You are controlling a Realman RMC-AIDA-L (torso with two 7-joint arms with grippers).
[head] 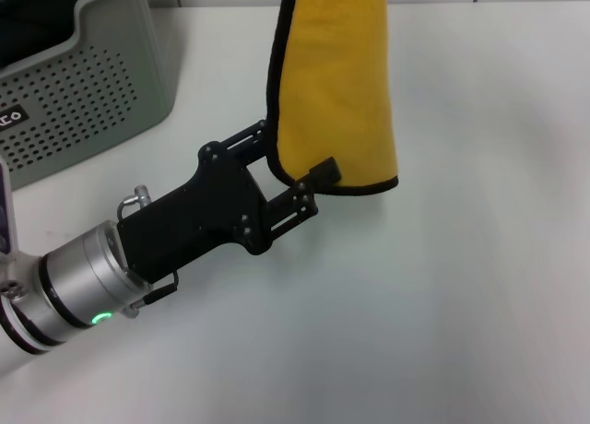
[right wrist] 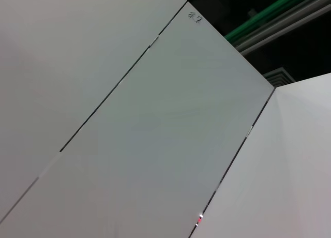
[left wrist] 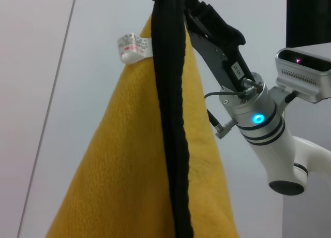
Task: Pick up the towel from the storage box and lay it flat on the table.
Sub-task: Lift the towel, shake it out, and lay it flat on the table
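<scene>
The mustard-yellow towel (head: 336,83) hangs folded in the air above the table (head: 461,304); its lower edge is well above the tabletop. In the left wrist view the towel (left wrist: 129,170) hangs from my right gripper (left wrist: 181,5), which is shut on its top edge; that gripper is above the head view. My left gripper (head: 295,153) is open at the towel's lower left corner. One finger is at the black-edged side, the other fingertip (head: 324,171) in front of the cloth. The storage box (head: 83,83) stands at the far left.
A small white care tag (left wrist: 132,46) sticks out of the towel near its top. The right arm's wrist with a blue light (left wrist: 257,118) is beside the towel. The right wrist view shows wall panels and a dark area with green and grey bars beyond them.
</scene>
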